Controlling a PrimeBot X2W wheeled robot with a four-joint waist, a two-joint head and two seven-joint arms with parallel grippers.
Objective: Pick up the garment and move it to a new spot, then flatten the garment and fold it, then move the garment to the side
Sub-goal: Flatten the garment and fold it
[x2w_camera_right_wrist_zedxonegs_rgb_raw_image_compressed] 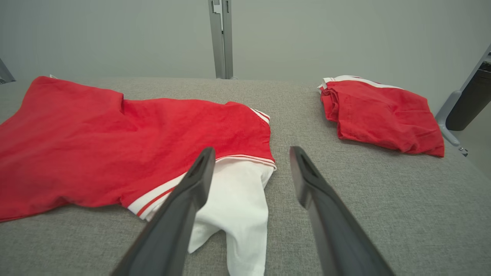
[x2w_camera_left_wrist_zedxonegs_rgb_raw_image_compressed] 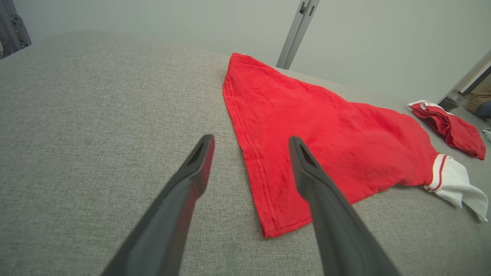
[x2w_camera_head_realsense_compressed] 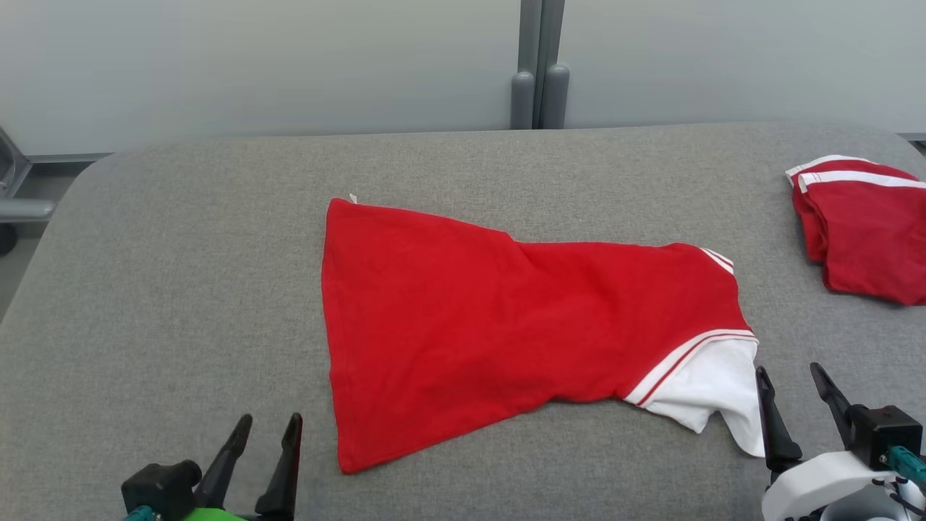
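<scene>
Head view: shirt (x2w_camera_head_realsense_compressed: 506, 318) lies spread but skewed on the grey table (x2w_camera_head_realsense_compressed: 181, 253), up and between the claws. Left claw (x2w_camera_head_realsense_compressed: 270, 420) is spread and empty, hem corner just to its right. Right claw (x2w_camera_head_realsense_compressed: 788, 370) is spread and empty, white sleeve (x2w_camera_head_realsense_compressed: 712, 394) just to its left. Left wrist view: hem edge runs between the fingers, lower down. Right wrist view: sleeve beneath the left finger, folded shirt (x2w_camera_right_wrist_zedxonegs_rgb_raw_image_compressed: 383, 111) ahead-right, well apart. Probably placed and roughly flat — smoothing, folding and moving aside are left.

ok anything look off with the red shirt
The red shirt lies crooked, not flat: wide at the left, pinched toward the right, with a fold ridge across its middle. Its white sleeve sticks out rumpled beside the right claw. The folded red garment at the far right looks tidy.
</scene>
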